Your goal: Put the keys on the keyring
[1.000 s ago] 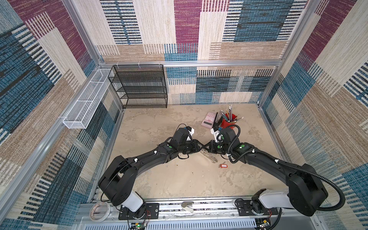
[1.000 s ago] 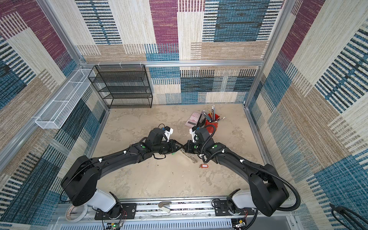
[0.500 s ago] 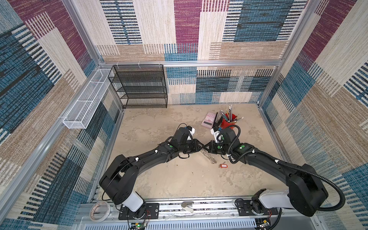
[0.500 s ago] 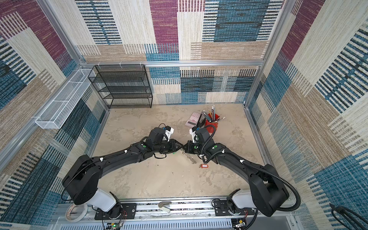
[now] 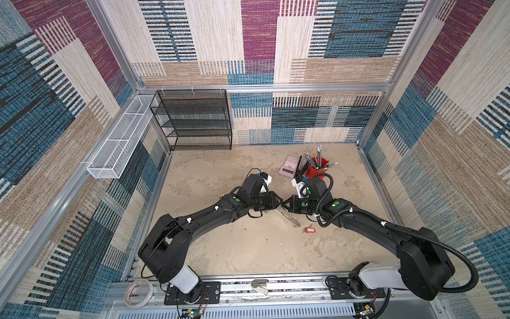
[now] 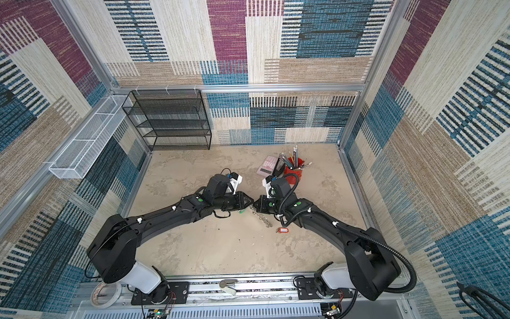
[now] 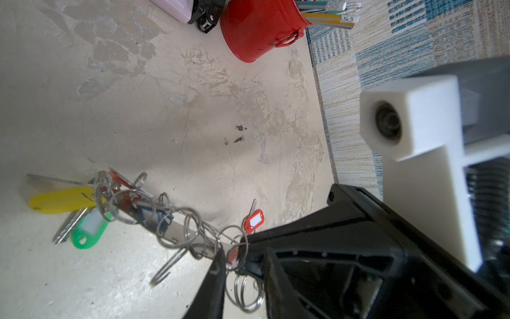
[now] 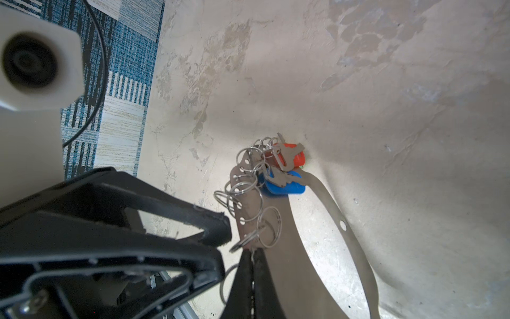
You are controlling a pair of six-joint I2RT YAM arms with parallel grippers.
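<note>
Left fingers (image 8: 212, 229) have narrowed beside the keyring (image 8: 287, 254), grip unclear; right fingers (image 8: 244, 279) pinch its band shut.

The keyring (image 7: 176, 232), a looped flat grey band edged with silver split rings (image 8: 269, 226), is pinched at its ringed edge by the right claw (image 8: 251, 250), partly off the table (image 5: 248, 248). Keys (image 8: 277, 179) with a yellow tag (image 7: 62, 200), green tag (image 7: 89, 230), blue tag (image 8: 292, 189) and red tag (image 8: 299, 160) bunch at its far end. Another red-tagged key (image 5: 309, 229) lies loose nearby.
</note>
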